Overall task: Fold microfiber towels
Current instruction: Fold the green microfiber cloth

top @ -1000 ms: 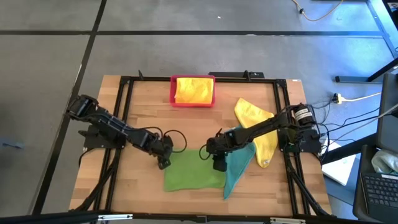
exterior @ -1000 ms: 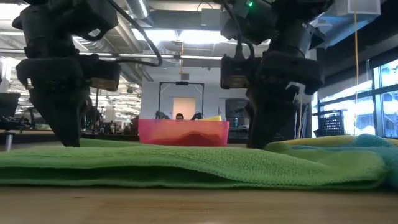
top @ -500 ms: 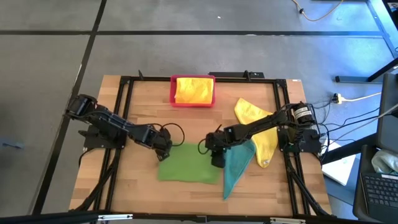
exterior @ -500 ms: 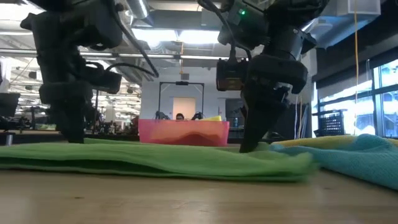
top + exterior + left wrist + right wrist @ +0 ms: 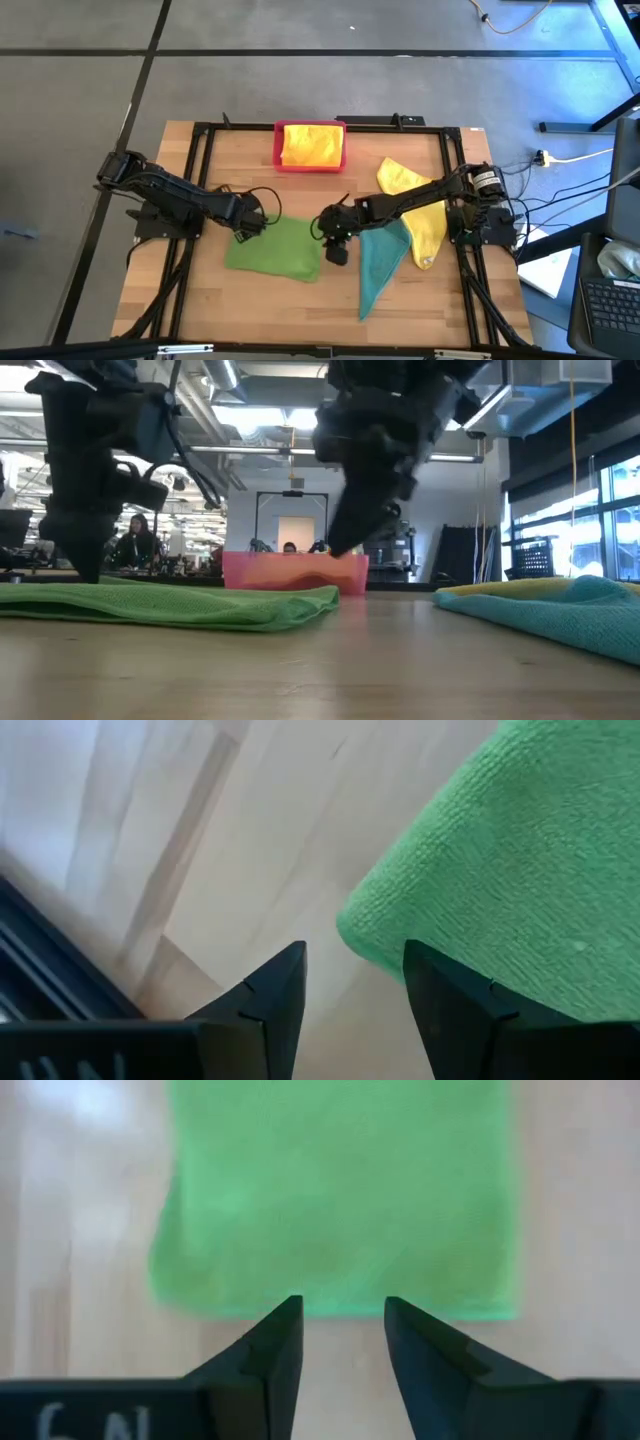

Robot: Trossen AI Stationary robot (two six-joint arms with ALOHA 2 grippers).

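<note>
Between the left claw [image 5: 243,228] and right claw [image 5: 335,252], both open and empty, lies the bright green towel [image 5: 274,249], apparently folded. Beside the right claw, the teal towel [image 5: 380,262] and yellow towel [image 5: 418,214] wait unfolded; another yellow one [image 5: 310,144] fills the pink tray [image 5: 277,150].

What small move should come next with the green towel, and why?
Probably both grippers should close in on the green towel and pinch an edge to fold it. It lies flat on the table, the left gripper at one corner, the right gripper just off its edge, both open and empty.
</note>
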